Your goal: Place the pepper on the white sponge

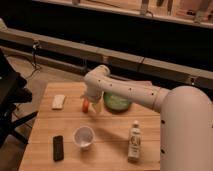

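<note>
Camera view, pepper (85, 104) just beside claw (94, 104), between claw and white sponge (58, 101), claw's hold cannot be told

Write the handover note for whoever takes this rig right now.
Gripper: low over the wooden table, between the flat off-white rectangular sponge and the green bowl, right beside the small elongated red-orange pepper; grasp unclear.
Done: nothing placed; the sponge lies bare, apart from the pepper.
Left: bring the pepper over the sponge, set it down, let go.
</note>
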Robot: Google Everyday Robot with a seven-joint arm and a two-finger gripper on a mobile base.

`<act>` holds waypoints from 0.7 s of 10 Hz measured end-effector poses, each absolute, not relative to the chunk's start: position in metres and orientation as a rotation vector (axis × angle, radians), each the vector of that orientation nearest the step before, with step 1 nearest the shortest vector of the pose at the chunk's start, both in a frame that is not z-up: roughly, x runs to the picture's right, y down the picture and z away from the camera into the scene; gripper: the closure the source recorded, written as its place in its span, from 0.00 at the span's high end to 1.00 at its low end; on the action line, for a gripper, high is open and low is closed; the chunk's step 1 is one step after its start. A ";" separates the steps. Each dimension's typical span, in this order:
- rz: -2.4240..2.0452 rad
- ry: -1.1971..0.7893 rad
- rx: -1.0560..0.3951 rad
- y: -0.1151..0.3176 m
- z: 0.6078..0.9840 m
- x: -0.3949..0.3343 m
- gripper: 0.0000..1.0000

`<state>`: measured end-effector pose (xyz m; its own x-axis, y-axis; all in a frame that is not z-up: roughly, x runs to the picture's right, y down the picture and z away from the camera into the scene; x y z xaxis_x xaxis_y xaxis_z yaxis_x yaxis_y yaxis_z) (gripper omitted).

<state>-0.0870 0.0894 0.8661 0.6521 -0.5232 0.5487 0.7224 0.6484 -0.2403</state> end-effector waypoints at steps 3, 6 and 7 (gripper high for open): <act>-0.787 -0.461 -0.462 0.088 0.889 -0.099 0.80; -0.825 -0.451 -0.502 0.094 0.915 -0.104 0.80; -0.839 -0.444 -0.527 0.098 0.925 -0.107 0.80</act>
<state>-0.1070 0.0977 0.9248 0.5917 -0.5777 0.5623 0.7898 0.5553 -0.2606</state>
